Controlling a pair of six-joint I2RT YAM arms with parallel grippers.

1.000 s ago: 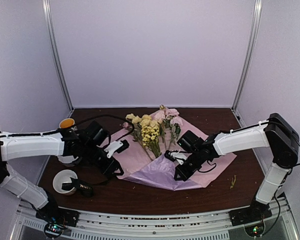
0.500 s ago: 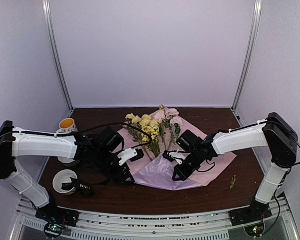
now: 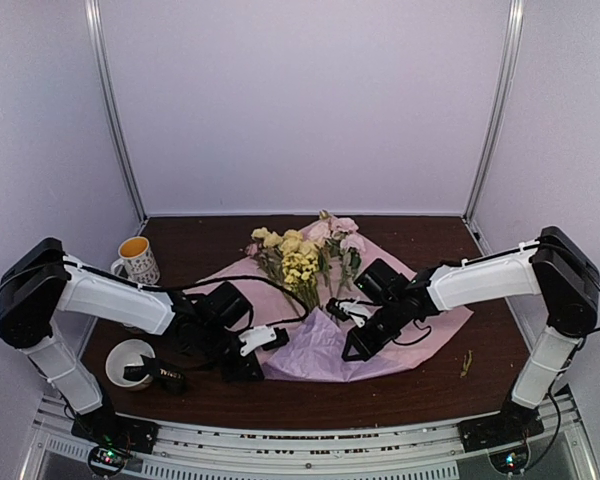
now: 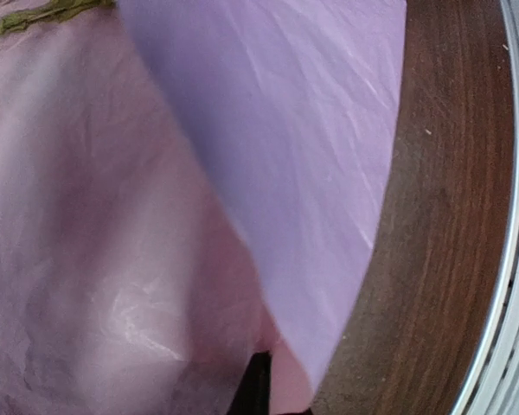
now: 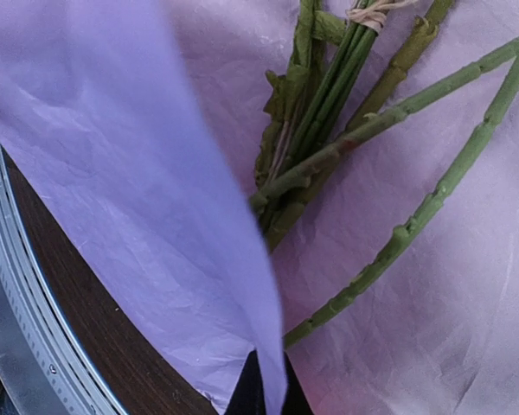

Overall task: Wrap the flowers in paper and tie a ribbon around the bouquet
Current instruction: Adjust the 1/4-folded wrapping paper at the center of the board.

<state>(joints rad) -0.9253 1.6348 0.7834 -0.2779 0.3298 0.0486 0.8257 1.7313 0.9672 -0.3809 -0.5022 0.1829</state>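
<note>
Lying on the brown worktop [image 3: 430, 372], the lilac paper [image 3: 315, 352] had the flowers [image 3: 298, 262] on top, blooms at the far side. The left claw [image 3: 272, 338] was closed tight, pinching the paper's near left edge. The right claw [image 3: 350, 348] was closed tight too, pinching a paper fold near the green stems [image 5: 329, 95].

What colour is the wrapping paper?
Lilac-purple paper, clearest in the right wrist view.
</note>
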